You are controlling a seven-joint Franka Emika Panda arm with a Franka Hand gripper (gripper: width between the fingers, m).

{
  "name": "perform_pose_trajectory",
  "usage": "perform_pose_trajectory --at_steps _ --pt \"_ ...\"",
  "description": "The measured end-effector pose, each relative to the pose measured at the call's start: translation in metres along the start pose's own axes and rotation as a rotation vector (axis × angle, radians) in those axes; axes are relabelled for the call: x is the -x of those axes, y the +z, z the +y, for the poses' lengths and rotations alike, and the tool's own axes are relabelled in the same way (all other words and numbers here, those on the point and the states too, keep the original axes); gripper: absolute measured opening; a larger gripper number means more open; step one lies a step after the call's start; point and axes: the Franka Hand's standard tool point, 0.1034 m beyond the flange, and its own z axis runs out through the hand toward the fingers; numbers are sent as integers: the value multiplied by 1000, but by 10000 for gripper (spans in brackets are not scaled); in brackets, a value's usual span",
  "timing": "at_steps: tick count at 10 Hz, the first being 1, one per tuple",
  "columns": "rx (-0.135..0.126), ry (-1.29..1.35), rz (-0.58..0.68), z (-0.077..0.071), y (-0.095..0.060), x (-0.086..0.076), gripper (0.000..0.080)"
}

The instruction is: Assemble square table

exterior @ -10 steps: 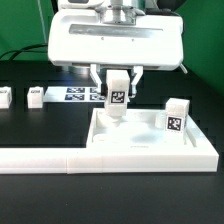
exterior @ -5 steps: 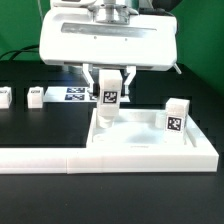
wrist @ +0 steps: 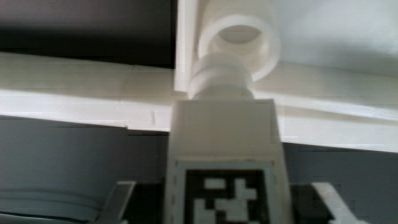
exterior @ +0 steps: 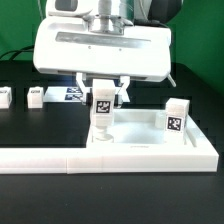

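The black table (exterior: 40,125) carried everything, and across its middle lay the long white rail (exterior: 40,158), probably there as a stop to brace parts against. The square tabletop (exterior: 145,131) sat just behind that rail toward the exterior view's right, apparently touching it, with its raised rim upward so that the legs could go in from above. Farther back, toward the exterior view's left, the marker board (exterior: 70,93) lay flat, well apart from the work. The gripper (exterior: 103,95) hung over the tabletop's corner on the exterior view's left, clenched on a white leg (exterior: 102,118) with a finger on either side of the block and the tag facing the camera. It held the leg upright with the narrow lower end reaching down to the corner, which suited seating it in a socket there. In the wrist view the leg (wrist: 222,150) ran straight away from the fingers (wrist: 125,205) toward a round ring (wrist: 237,40). Whether that ring was the leg's own tip or the socket could not be told. A second leg (exterior: 176,117) stood upright near the tabletop's front rim on the exterior view's right. Two spare legs (exterior: 36,95) waited on the table to the exterior view's left.
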Motion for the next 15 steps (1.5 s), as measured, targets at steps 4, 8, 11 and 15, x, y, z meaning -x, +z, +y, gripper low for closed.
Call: perform_pose_trajectory --at_steps 4,8,11,15 --pt "-5 -9 -6 -7 2 4 285" --pt "-2 -12 -9 -7 5 10 285" --pt "-1 -13 -13 -7 8 13 285" --pt "20 -22 49 -7 12 15 285"
